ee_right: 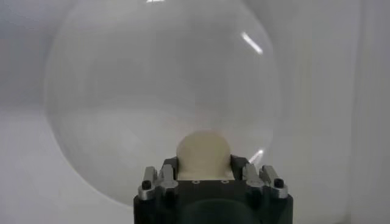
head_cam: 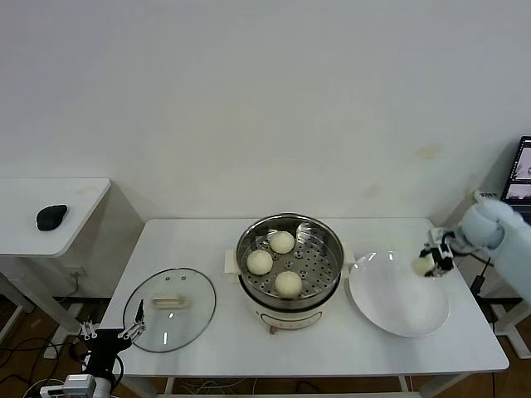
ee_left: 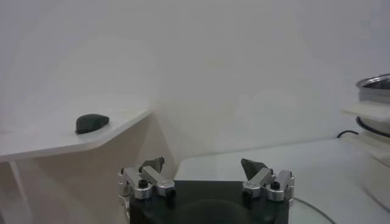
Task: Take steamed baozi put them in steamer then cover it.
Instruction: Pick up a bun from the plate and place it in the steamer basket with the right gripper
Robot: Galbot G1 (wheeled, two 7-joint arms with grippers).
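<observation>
The steamer (head_cam: 325,236) stands mid-table with three baozi on its perforated tray: one at the back (head_cam: 282,242), one at the left (head_cam: 260,262), one at the front (head_cam: 288,283). My right gripper (head_cam: 430,264) is shut on the fourth baozi (ee_right: 203,153) and holds it above the right side of the white plate (head_cam: 390,303). The cover (head_cam: 170,308) lies flat on the table left of the steamer, handle up. My left gripper (head_cam: 109,332) is open and empty, low by the table's front-left corner.
A side table (head_cam: 50,217) with a black mouse (head_cam: 51,216) stands at the left; it also shows in the left wrist view (ee_left: 91,122). A laptop (head_cam: 521,172) sits at the far right. The steamer's edge (ee_left: 375,97) shows in the left wrist view.
</observation>
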